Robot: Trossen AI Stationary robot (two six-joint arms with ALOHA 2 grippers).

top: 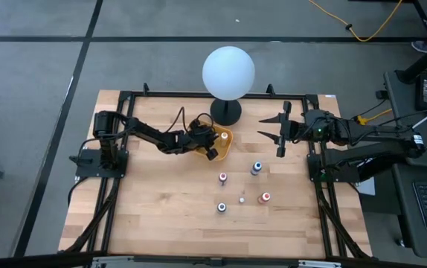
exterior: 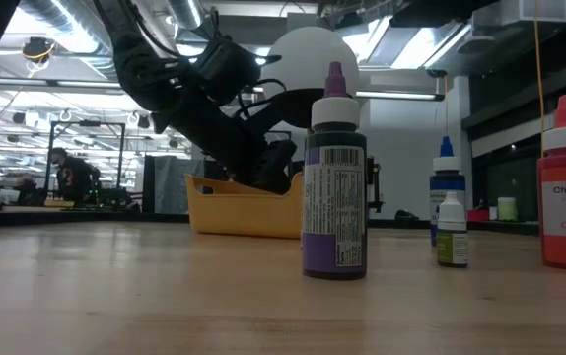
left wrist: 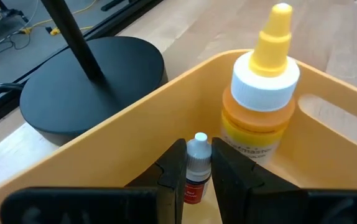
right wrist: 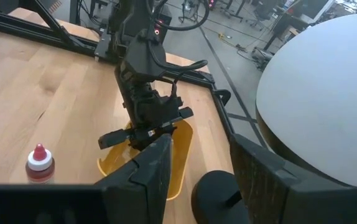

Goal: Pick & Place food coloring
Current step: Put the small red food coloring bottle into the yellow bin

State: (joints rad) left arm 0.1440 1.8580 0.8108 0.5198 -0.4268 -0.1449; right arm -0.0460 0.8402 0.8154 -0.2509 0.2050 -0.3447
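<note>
While my left gripper (left wrist: 197, 177) pinches a tiny white-capped bottle (left wrist: 196, 168) inside the yellow tray (top: 225, 141) at upper centre, one yellow-topped bottle (left wrist: 260, 93) already stands beside it. Five bottles (top: 241, 187) wait on the table, lower centre. My right gripper (top: 279, 132) hangs open and empty, upper right. I judge roughly a quarter done.

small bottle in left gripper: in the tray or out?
In: the left gripper holds the small bottle inside the yellow tray, beside the yellow-capped bottle.
</note>
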